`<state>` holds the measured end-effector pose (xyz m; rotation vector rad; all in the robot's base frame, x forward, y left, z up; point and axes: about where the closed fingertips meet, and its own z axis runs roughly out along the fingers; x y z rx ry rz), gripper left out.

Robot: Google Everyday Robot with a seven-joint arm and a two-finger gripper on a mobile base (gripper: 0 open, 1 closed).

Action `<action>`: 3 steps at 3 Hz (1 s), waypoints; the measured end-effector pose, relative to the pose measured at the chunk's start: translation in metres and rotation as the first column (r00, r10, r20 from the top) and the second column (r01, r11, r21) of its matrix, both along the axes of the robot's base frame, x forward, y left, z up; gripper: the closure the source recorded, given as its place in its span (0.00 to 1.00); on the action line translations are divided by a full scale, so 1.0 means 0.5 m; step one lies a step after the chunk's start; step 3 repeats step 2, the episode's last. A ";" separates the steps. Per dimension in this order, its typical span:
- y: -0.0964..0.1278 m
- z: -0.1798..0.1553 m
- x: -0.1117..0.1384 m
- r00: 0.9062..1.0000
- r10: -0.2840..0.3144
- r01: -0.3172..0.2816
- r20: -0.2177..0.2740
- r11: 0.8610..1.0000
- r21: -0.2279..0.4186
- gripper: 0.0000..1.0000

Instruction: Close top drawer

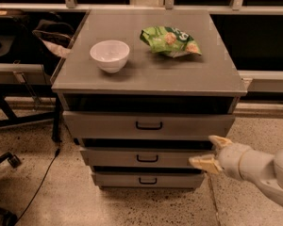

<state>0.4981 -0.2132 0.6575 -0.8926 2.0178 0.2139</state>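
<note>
The top drawer (148,125) is the tallest grey front of three, with a small black bar handle at its centre. It stands slightly out from the grey cabinet (146,74), with a dark gap showing above its front. My gripper (210,152) is at the lower right, in front of the right end of the middle drawer front (146,158). It is just below the top drawer's right corner and does not touch it. Its two cream fingertips (200,163) are spread apart and hold nothing.
A white bowl (110,55) and a green snack bag (170,41) lie on the cabinet top. The bottom drawer (146,179) sits below. A chair base and wheel (12,160) and a black cable (42,182) are on the speckled floor at left.
</note>
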 end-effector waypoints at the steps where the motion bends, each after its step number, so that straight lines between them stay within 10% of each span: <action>1: -0.026 -0.020 -0.060 1.000 -0.027 0.027 -0.007 1.000 0.013 0.00; 3: -0.035 -0.019 -0.065 0.999 -0.036 0.036 -0.006 0.999 0.012 0.00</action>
